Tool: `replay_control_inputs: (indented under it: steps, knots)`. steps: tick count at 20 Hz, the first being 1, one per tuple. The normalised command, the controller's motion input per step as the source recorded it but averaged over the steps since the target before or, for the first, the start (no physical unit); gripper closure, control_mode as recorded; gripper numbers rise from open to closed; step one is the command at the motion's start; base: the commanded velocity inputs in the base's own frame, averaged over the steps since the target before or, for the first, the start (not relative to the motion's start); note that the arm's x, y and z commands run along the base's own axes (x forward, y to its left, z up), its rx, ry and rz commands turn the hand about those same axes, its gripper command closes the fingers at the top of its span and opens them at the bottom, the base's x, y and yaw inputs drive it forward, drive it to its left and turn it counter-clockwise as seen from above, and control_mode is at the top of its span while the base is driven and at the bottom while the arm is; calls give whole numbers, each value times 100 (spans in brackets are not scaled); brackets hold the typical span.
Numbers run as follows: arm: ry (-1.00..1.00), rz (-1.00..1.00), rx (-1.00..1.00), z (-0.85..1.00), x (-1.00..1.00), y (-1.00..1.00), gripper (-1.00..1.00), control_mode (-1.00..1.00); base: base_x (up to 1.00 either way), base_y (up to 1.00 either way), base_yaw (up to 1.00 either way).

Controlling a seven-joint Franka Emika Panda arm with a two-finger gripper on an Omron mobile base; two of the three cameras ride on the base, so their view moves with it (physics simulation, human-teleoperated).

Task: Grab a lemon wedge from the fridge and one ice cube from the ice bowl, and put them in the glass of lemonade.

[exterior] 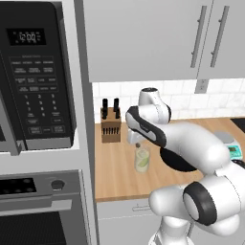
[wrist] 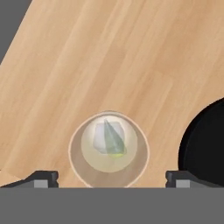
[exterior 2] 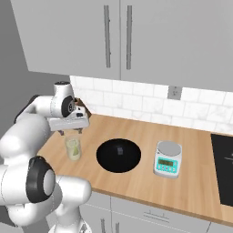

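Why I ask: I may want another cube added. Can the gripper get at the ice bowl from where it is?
Probably yes. The gripper stands open above the glass of lemonade, and the ice bowl sits right beside it on the counter, uncovered.

Gripper [exterior 2: 72, 131] poised just above the glass [exterior 2: 73, 148] of pale lemonade on the wooden counter [exterior 2: 191, 182], black ice bowl [exterior 2: 119, 155] beside it, one cube [exterior 2: 119, 150] inside, scale [exterior 2: 167, 159] further right

One glass of lemonade [exterior 2: 73, 149], one ice bowl [exterior 2: 119, 155], one scale [exterior 2: 167, 159], one knife block [exterior: 110, 125]
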Motion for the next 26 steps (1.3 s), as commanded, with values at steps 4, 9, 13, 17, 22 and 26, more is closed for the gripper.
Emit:
replay_control_inputs:
  steps: [4,9,13,17,22,26]
  knots:
    - [-9,0,6,9,-13,-1,-100,-100,0,0,0]
    - [-13,0,9,16,-18,-2,-100,-100,0,0,0]
    - [-23,0,13,11,-68,-13,-100,-100,0,0,0]
    - [-28,0,15,6,-87,-23,-100,-100,0,0,0]
    - [-24,0,12,7,-71,-18,-100,-100,0,0,0]
    - [-18,0,7,26,-42,-3,-100,-100,0,0,0]
